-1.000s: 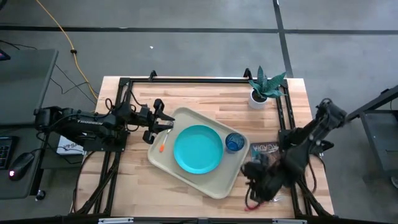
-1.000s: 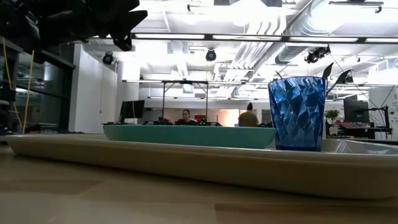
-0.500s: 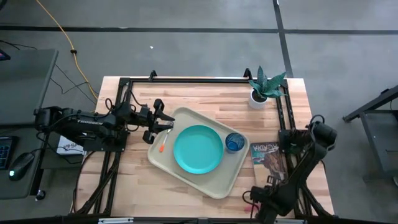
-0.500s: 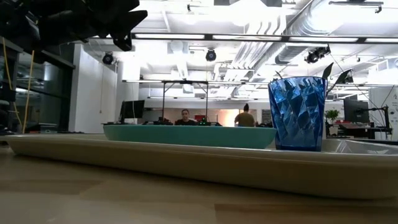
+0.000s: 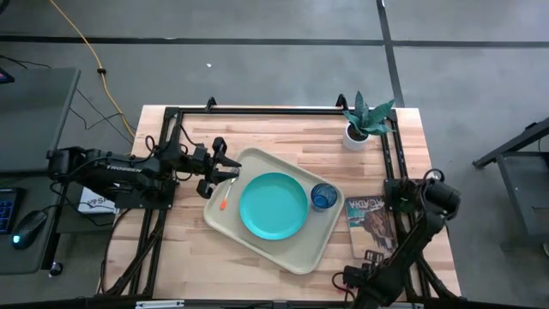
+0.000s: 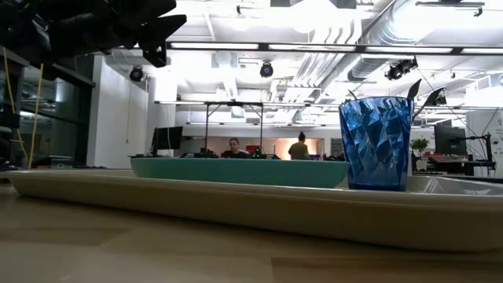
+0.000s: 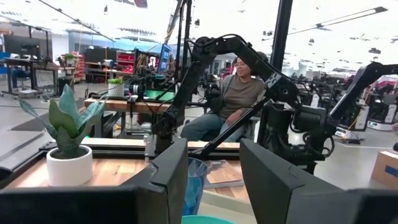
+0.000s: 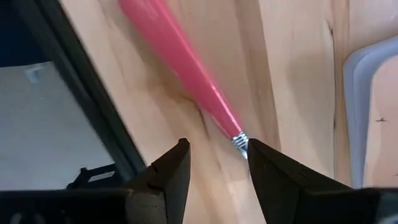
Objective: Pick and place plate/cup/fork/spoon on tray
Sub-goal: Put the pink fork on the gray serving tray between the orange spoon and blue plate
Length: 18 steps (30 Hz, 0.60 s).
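The beige tray point(image 5: 302, 254) lies slantwise mid-table. On it rest the teal plate point(image 5: 273, 206), the blue cup point(image 5: 323, 196) at its right end, and the orange-handled spoon point(image 5: 223, 202) at its left end. Plate point(image 6: 236, 170) and cup point(image 6: 376, 143) also show in the low view. My left gripper point(image 5: 230, 170) hovers open and empty over the tray's far left corner. My right gripper point(image 8: 214, 167) is open low over the bare table by the tray's right side. The red-handled fork point(image 8: 180, 62) lies flat on the wood, its metal neck point(image 8: 240, 140) running behind one finger.
A white pot with a green plant point(image 5: 364, 122) stands at the far right. A book point(image 5: 369, 216) lies right of the tray. Black frame rails point(image 5: 393, 159) run along the table's sides. A seated person point(image 7: 239, 99) shows beyond the table.
My right arm has folded back and its gripper has gone toward the table's near edge, uncovering the book. The left arm, tray, plate, cup and spoon have kept still.
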### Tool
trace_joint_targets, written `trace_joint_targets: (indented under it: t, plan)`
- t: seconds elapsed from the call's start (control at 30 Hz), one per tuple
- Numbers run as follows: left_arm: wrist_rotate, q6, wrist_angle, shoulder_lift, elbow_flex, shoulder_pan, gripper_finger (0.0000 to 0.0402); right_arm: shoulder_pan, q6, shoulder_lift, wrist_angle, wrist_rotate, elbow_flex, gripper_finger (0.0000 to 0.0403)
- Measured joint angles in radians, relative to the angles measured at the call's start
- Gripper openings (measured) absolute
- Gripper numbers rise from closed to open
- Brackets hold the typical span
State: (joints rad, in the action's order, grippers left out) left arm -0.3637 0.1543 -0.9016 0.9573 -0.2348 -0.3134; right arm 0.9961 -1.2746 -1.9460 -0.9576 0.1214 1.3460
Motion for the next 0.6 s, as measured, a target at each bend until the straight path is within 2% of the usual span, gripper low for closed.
trace_joint_targets:
  t: [0.43, 0.5, 0.6]
  plan:
    - [0.0, 0.0, 0.0, 0.0, 0.0, 0.0, 0.0127, 0.004, 0.096, -0.081, -0.052, 0.011, 0.002, 0.0147]
    - [0.0, 0.0, 0.0, 0.0, 0.0, 0.0, 0.0127, 0.004, 0.097, -0.081, -0.06, 0.01, 0.002, 0.0138]
    - [0.0, 0.0, 0.001, 0.0, 0.0, 0.0, 0.0127, 0.004, 0.098, -0.083, -0.089, 0.019, 0.001, 0.01]
